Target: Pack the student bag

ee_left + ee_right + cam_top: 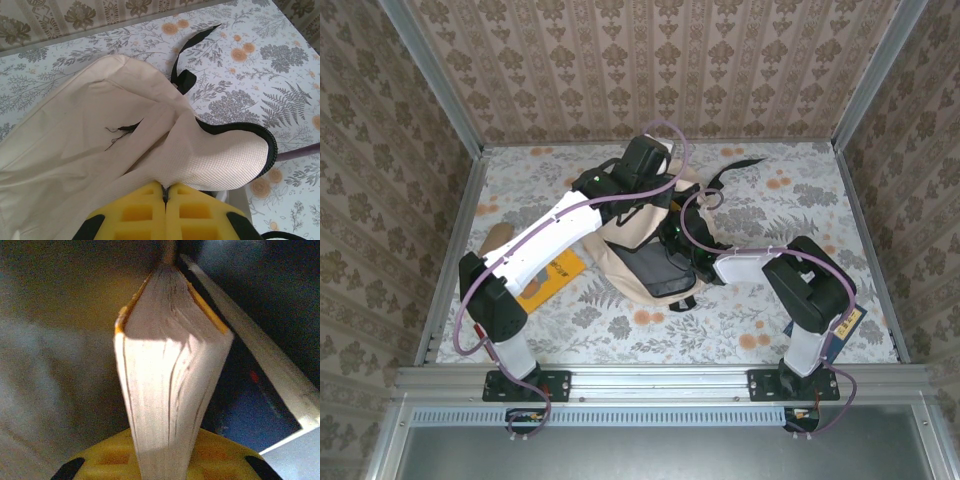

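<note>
My left pincer (165,196) is clamping the bag's (75,150) cream cloth; my right pincer (162,465) is gripping a yellow-covered book (170,370). Overhead, the bag is covering that pincer.

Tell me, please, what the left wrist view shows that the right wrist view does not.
Left wrist: the left gripper pinches cream fabric of the bag, with a black strap lying on the flowered table. Right wrist: the right gripper grips a thick book, page edges toward the camera, in dim surroundings. Shared: yellow fingers at the bottom edge, closed on something.
</note>
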### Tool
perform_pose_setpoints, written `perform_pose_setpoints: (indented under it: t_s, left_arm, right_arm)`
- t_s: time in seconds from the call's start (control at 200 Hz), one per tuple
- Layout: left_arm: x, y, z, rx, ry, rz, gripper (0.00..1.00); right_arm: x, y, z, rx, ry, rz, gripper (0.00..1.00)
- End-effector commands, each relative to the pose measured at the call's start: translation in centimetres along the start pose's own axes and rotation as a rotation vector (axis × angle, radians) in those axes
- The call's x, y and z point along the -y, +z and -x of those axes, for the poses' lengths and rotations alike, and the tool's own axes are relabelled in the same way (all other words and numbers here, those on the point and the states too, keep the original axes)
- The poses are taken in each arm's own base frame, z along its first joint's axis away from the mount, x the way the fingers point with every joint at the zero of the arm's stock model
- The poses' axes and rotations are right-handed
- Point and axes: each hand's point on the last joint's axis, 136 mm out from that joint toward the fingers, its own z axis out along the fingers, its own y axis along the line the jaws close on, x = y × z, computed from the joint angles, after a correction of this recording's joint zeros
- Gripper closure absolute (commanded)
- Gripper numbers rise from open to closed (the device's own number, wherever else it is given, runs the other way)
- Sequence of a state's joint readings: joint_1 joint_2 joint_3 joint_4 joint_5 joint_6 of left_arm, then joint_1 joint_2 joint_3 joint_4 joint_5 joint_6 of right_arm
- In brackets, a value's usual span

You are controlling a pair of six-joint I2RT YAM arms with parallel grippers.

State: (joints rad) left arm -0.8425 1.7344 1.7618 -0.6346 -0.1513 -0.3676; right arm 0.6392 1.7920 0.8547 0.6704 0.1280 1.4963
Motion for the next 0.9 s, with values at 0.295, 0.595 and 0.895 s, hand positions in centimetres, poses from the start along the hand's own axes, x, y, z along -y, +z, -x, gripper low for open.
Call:
perform_pose_setpoints:
  t_s: [0.295,0.595,0.895]
  left_arm:
    - [1.3,-4.7,4.1,0.153,-0.051,-0.104,1.0]
    - [-0.8,-3.4,3.1,0.121,-0.096,-0.06,1.0]
    - [-2.4,-2.6,2.7,0.104,-0.127,-0.051,1.0]
  right_arm:
    - [-1.9,2.9,0.3,0.069,0.014,0.078,0.98]
    - [1.3,0.7,-0.8,-0.02,-0.055,-0.158,0.46]
    - [3.5,-6.0,-1.6,-0.135,-0.084,-0.302,0.31]
